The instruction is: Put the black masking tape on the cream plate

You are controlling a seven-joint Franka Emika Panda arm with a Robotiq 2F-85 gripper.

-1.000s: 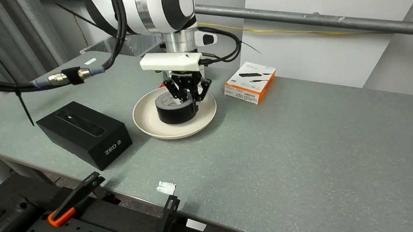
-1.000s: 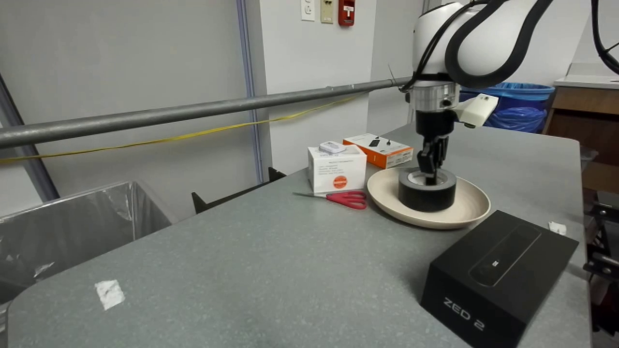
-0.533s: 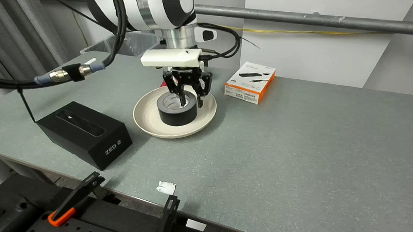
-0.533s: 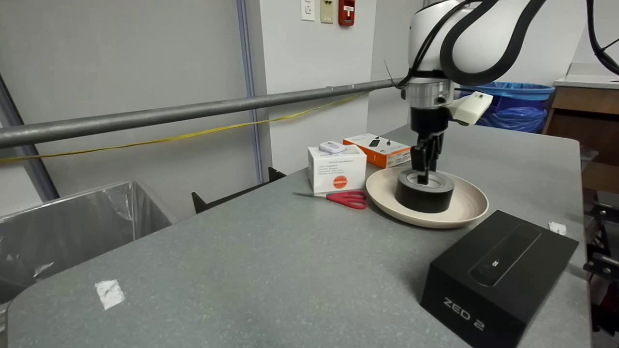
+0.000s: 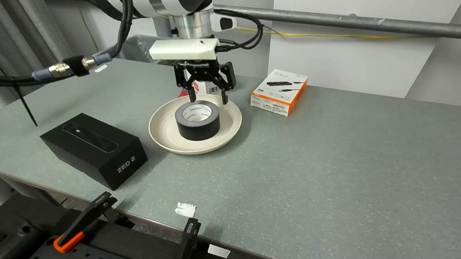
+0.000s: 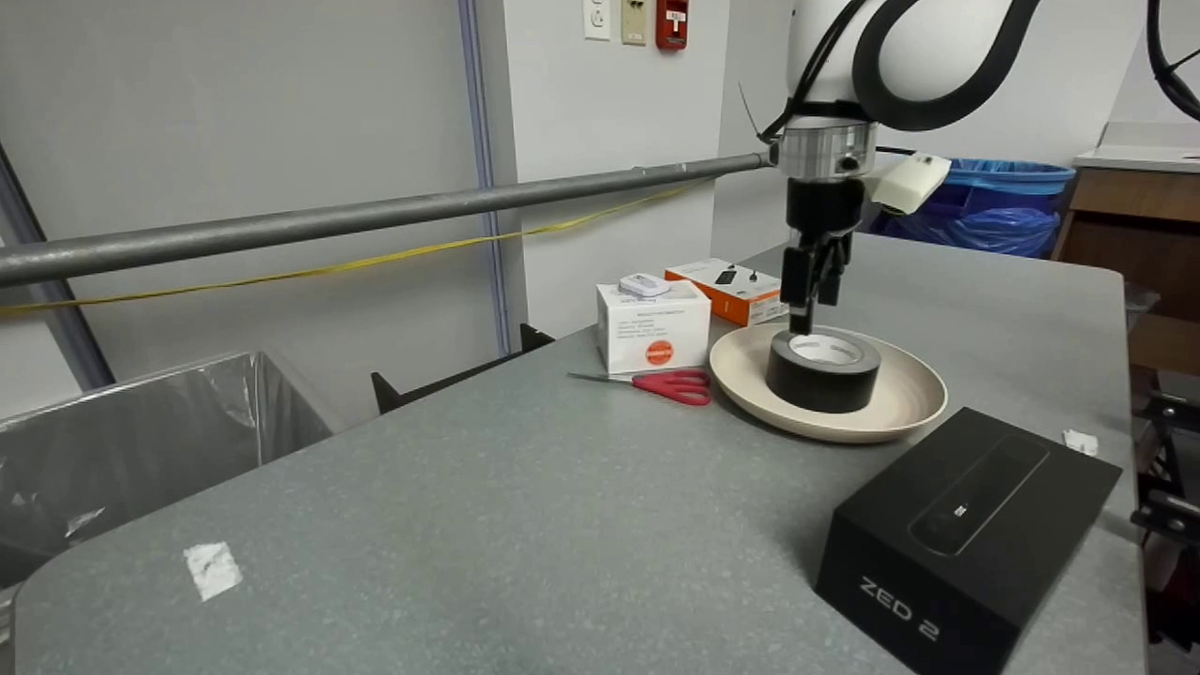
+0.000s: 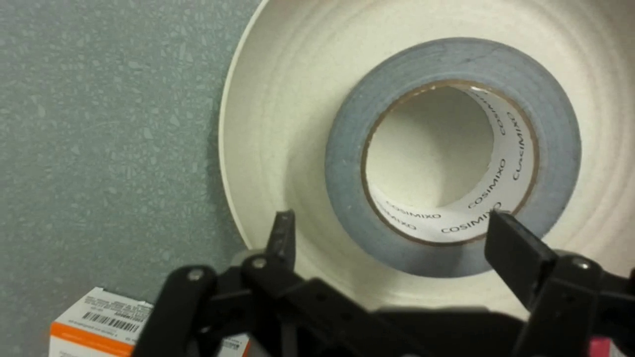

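Observation:
The black masking tape (image 5: pixel 197 132) lies flat inside the cream plate (image 5: pixel 164 129), its hole facing up. Both exterior views show it resting there with nothing holding it. My gripper (image 5: pixel 208 101) hovers just above the roll, toward its far side, fingers spread wide. From the wrist view, bare plate (image 7: pixel 275 124) and part of the tape's grey upper ring (image 7: pixel 349 148) show between the fingers, and nothing is gripped. The right finger (image 7: pixel 518 255) covers a bit of the ring in that view; the left finger (image 7: pixel 283 238) appears over the plate beside the roll.
A black ZED 2 box (image 5: pixel 93 147) stands close to the plate. Behind it are an orange-and-white box (image 5: pixel 278 93), a white box (image 6: pixel 653 328) topped by a small white device (image 6: pixel 644 285), and red scissors (image 6: pixel 677 384). A lined bin (image 6: pixel 159 431) sits beyond the table edge.
A second ago my gripper was shut on the tape's wall over the plate. Its fingers have since spread and it has risen off the roll, which stays on the plate.

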